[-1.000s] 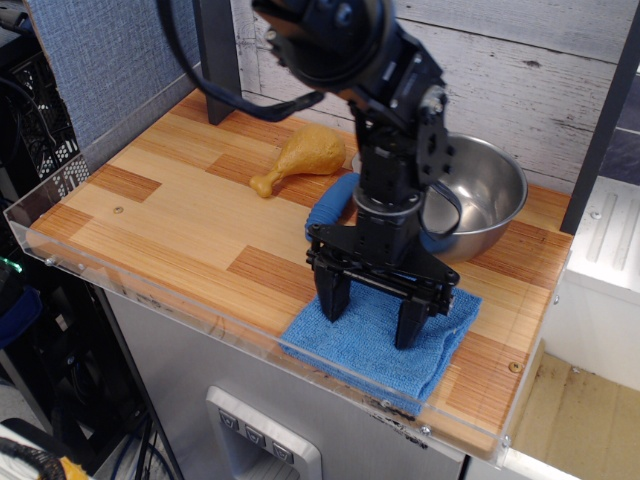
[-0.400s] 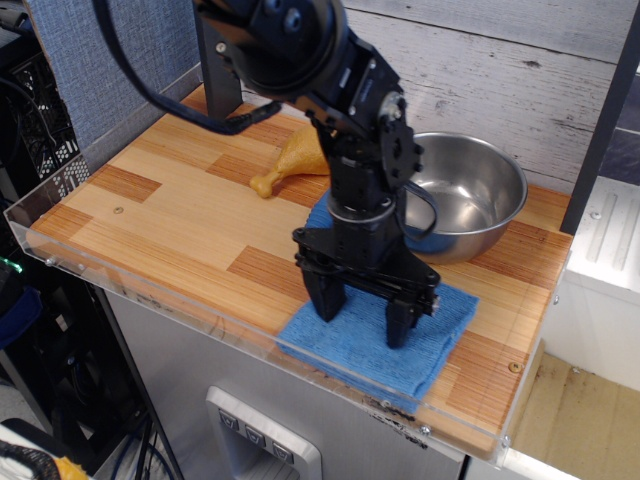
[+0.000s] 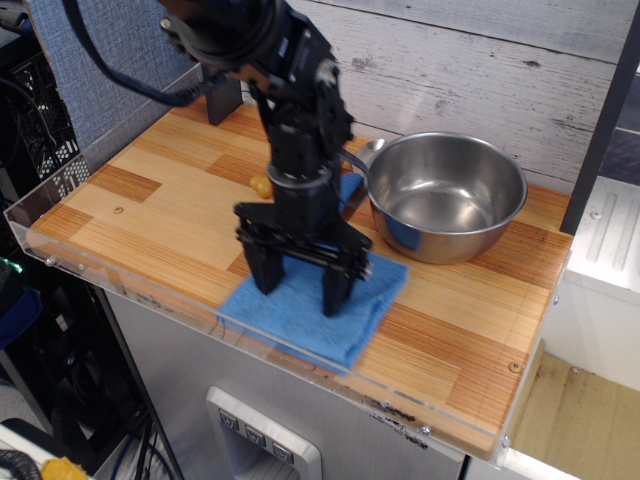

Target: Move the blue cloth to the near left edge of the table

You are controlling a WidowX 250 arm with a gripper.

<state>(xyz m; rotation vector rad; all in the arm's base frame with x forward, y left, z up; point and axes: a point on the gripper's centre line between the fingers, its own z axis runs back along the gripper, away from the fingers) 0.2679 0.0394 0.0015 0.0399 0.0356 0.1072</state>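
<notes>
The blue cloth (image 3: 352,318) lies flat at the near edge of the wooden table (image 3: 150,225), about at its middle, with its front corner at the clear rim. My gripper (image 3: 301,295) points straight down over the cloth. Its jaws are spread wide, and both fingertips (image 3: 267,283) rest on the cloth's top surface, one near its left side and one near its centre. Nothing is pinched between them. The arm hides the cloth's far edge.
A steel bowl (image 3: 447,195) stands at the back right. A small blue handle (image 3: 351,186) and a bit of a yellow drumstick toy (image 3: 260,185) show behind the arm. A dark post (image 3: 223,98) stands at the back left. A clear acrylic rim (image 3: 120,287) lines the near edge.
The gripper has moved left along the near edge, and the blue cloth has slid left with it under the fingertips. The arm now hides most of the drumstick, and the bowl is uncovered.
</notes>
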